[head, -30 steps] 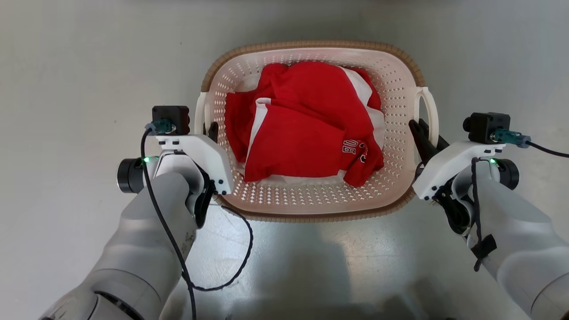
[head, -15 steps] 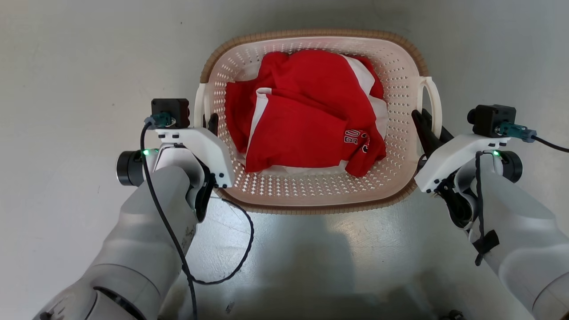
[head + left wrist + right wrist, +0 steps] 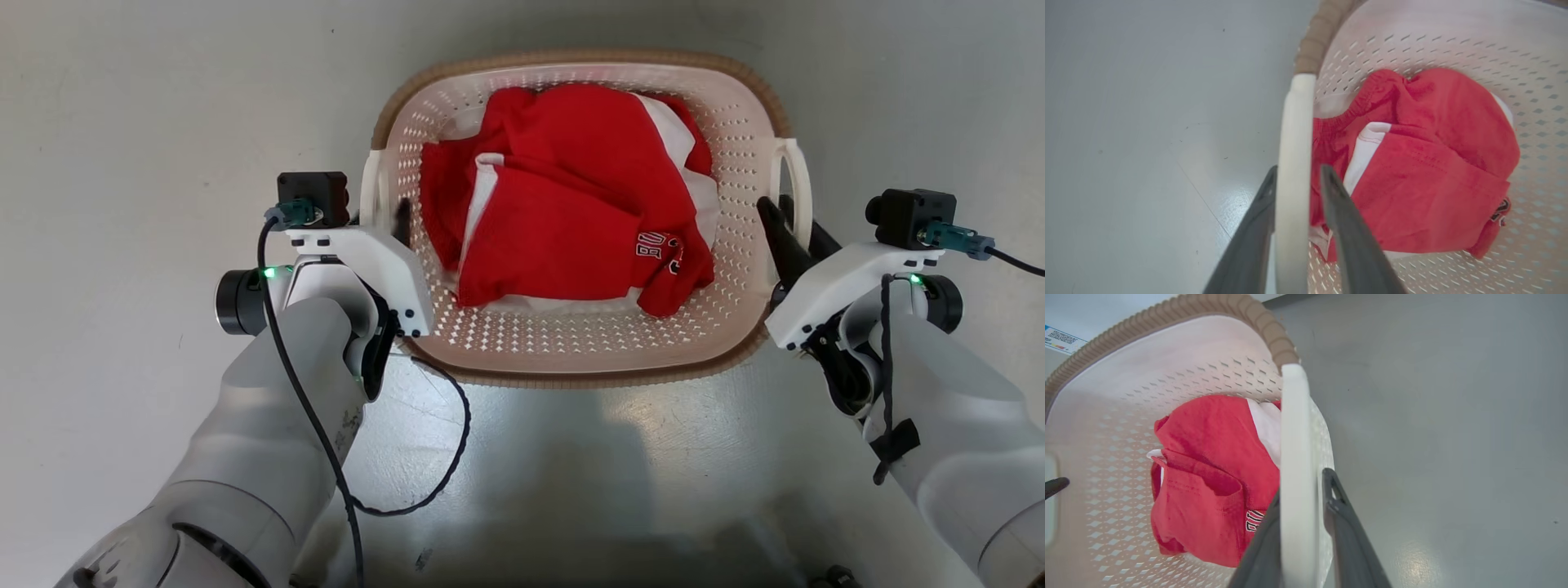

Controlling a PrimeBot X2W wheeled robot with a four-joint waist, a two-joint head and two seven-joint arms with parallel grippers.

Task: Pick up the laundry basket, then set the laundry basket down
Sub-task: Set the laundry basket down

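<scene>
The laundry basket stands on the grey floor, directly ahead of the robot. It is cream-white and perforated, with a brown woven-look rim. Inside the basket lies a crumpled red garment with lettering near one hem. A white garment shows beneath it at the far right of the basket.

The white loop handle on the basket's left side passes between the two fingers of the left end effector. The outer finger lies against the floor-side face of the handle. The inner finger stands inside the basket with a narrow gap to the handle. The jaws are therefore apart and straddle the handle without clamping it.

The right-side loop handle passes between the fingers of the right end effector in the same way. The outer finger stands just clear of the handle on its floor side. The inner finger is partly hidden behind the handle, so contact there cannot be determined. These jaws are also apart around the handle.

A black cable loops from the left arm over the floor just on the robot's side of the basket.
</scene>
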